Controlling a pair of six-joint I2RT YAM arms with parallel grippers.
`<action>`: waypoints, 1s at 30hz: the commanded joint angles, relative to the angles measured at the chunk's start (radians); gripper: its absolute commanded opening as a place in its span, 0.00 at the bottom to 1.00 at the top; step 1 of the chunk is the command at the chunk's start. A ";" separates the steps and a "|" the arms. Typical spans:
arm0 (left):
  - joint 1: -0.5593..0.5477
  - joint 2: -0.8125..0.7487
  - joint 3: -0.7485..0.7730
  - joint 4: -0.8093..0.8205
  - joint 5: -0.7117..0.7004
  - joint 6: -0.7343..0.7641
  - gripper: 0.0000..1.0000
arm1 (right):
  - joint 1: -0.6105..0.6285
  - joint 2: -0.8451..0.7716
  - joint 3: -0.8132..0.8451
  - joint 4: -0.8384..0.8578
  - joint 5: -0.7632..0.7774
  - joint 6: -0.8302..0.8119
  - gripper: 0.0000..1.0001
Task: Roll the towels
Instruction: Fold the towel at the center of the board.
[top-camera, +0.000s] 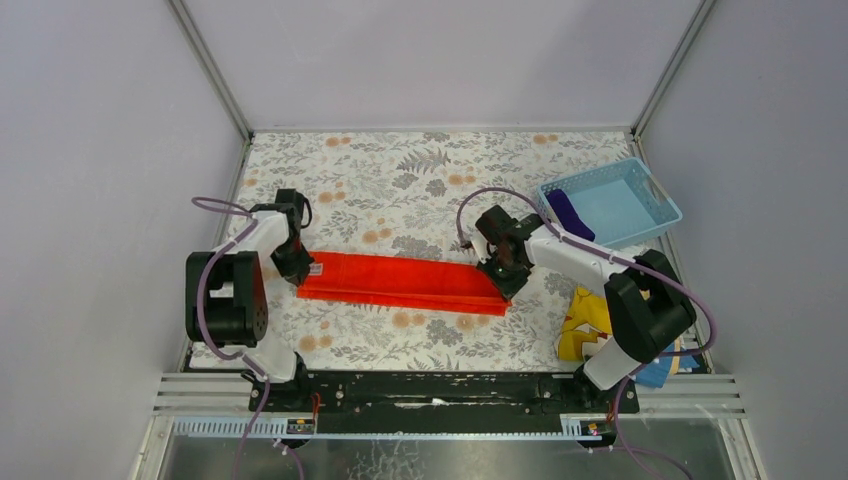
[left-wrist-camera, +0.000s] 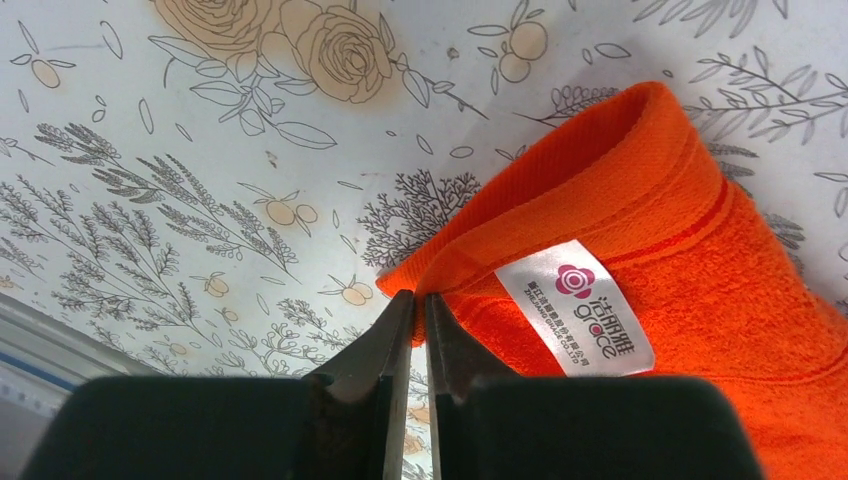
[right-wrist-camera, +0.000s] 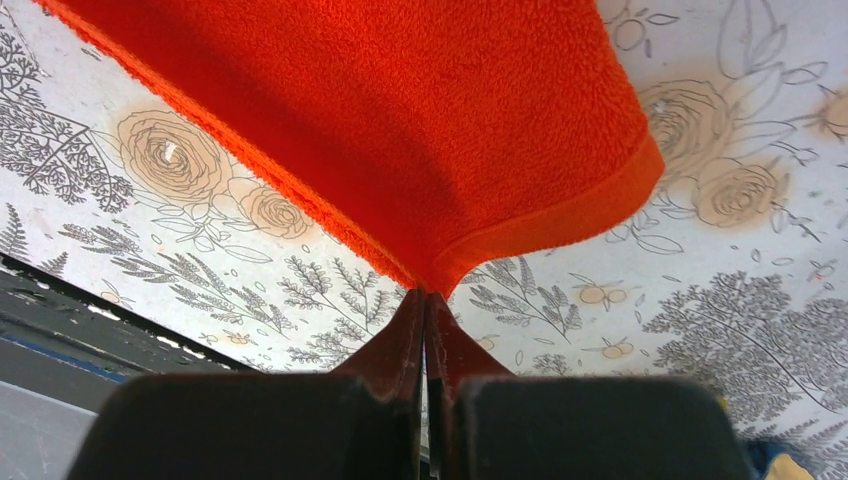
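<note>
The orange-red towel (top-camera: 400, 283) lies folded into a long strip across the middle of the floral table, stretched between both arms. My left gripper (top-camera: 299, 270) is shut on its left end; in the left wrist view the jaws (left-wrist-camera: 412, 297) pinch a corner of the orange-red towel (left-wrist-camera: 700, 290) near its white label (left-wrist-camera: 574, 306). My right gripper (top-camera: 503, 272) is shut on the right end; in the right wrist view the jaws (right-wrist-camera: 425, 293) pinch a corner of the towel (right-wrist-camera: 400, 120). The purple towel (top-camera: 567, 209) sits rolled in the blue basket.
A light blue basket (top-camera: 640, 195) stands at the back right. A yellow-and-blue printed cloth (top-camera: 585, 325) lies at the front right by the right arm's base. Grey walls with metal posts close in the table on three sides.
</note>
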 joint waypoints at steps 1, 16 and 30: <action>0.013 0.034 0.006 -0.015 -0.106 -0.014 0.07 | 0.012 0.032 -0.006 -0.033 -0.021 0.011 0.06; 0.014 0.045 0.022 -0.007 -0.092 -0.005 0.10 | 0.015 -0.108 0.022 0.028 -0.102 0.052 0.43; 0.014 0.073 0.059 -0.017 -0.153 -0.017 0.19 | 0.001 -0.182 -0.120 0.345 -0.020 0.225 0.47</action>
